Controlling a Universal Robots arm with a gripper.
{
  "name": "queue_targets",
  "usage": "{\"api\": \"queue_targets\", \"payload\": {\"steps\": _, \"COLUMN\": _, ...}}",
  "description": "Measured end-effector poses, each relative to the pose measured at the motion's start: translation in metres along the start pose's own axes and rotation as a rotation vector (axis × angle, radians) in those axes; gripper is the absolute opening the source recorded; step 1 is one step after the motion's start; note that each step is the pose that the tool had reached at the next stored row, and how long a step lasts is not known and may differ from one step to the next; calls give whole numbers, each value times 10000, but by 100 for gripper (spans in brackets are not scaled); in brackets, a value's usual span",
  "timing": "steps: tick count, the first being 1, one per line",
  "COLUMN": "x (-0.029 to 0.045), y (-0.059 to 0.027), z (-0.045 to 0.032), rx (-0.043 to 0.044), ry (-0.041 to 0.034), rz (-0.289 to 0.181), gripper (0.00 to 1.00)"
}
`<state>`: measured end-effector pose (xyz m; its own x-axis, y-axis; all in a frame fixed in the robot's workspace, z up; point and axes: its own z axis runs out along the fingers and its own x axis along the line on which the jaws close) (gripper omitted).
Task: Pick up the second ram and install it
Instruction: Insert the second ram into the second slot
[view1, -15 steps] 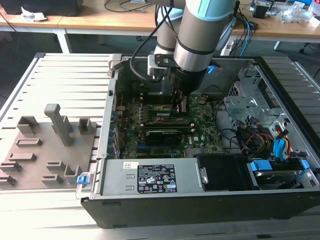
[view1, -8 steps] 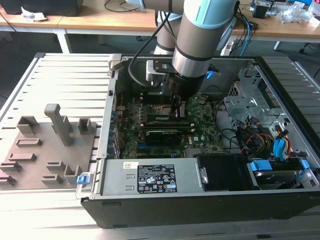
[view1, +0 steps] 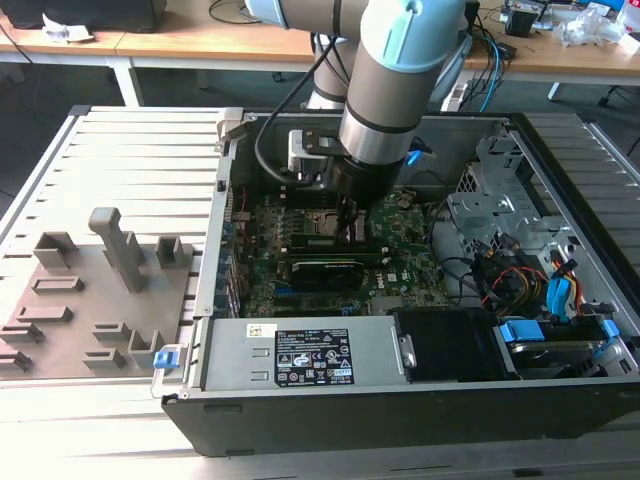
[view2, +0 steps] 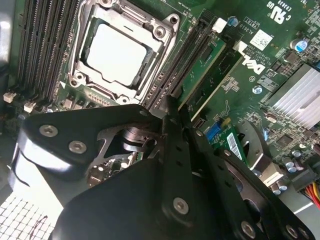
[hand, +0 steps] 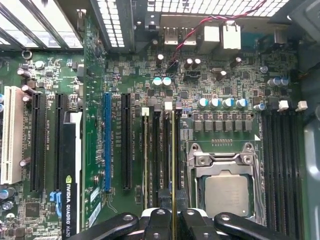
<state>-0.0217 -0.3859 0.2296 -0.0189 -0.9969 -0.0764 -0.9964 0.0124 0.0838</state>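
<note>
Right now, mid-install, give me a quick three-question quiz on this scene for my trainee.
1. True or false: the CPU socket has a cooler mounted on it.
2. Multiple choice: the gripper is shut on A) the second ram, B) a red cable, C) the black graphics card.
3. Fill in: in the exterior view, the grey fixture blocks lie on the view's ___ of the computer case.
Key: 1 false; 2 A; 3 left.

The second ram (hand: 173, 150), a thin green stick seen edge-on in the first wrist view, is held upright in a memory slot beside the processor socket (hand: 226, 185).
</note>
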Motion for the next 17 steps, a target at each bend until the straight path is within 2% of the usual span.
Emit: {"api": "queue_targets", "payload": {"steps": 17, "x": 2, "y": 1, "z": 61, "rx": 0, "ry": 1, "rz": 0, "gripper": 14}}
